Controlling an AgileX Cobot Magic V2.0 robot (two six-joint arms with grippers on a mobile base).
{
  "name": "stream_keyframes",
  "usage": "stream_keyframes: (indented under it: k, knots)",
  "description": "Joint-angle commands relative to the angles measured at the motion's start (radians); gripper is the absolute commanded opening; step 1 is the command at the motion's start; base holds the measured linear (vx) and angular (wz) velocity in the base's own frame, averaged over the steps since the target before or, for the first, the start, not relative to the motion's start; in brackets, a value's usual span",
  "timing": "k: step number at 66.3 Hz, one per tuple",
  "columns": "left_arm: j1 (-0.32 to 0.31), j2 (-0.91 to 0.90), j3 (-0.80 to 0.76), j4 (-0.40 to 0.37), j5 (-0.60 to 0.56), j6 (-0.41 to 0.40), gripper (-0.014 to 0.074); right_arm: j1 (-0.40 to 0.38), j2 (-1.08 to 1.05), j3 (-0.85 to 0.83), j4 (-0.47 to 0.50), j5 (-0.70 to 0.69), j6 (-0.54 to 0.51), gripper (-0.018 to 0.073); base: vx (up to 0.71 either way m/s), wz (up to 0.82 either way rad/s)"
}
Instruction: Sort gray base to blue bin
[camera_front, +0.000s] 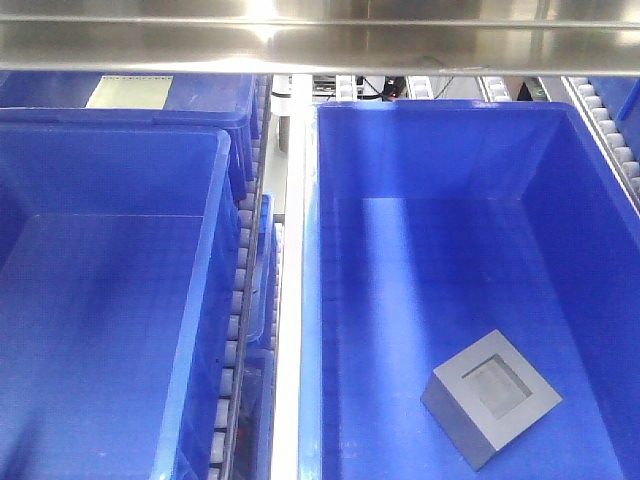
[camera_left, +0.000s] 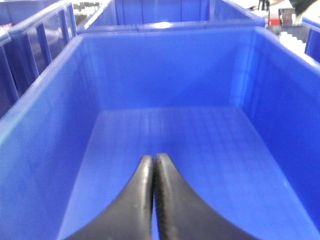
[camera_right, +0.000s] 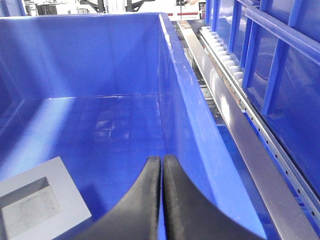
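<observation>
Both claws, left (camera_left: 154, 165) and right (camera_right: 161, 165), clenched empty; gray base (camera_front: 491, 396) apparently flat inside blue bin (camera_front: 440, 115).

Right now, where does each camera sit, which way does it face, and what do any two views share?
Front view: high up, looking down on two bins; the gray base lies in the right blue bin; no arm shows.
Left wrist: low over an empty bin, facing its far wall; the left gripper is shut.
Right wrist: over the right bin, facing forward; the right gripper is shut, the block at lower left.
Front and right wrist share the block and its bin.
</observation>
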Motion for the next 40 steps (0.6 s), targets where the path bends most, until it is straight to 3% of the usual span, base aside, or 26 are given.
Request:
stream_keyframes:
  k: [1, 40]
  knots:
    - [0.002, -0.014, -0.019, -0.002, -0.087, -0.005, -0.0007, 0.0, -0.002, 0.005, -0.007, -0.049, -0.008, -0.0005, 0.0, 0.0]
    - [0.002, -0.012, -0.02, -0.002, -0.087, -0.005, -0.0007, 0.0, -0.002, 0.005, -0.007, -0.049, -0.008, -0.0005, 0.0, 0.0]
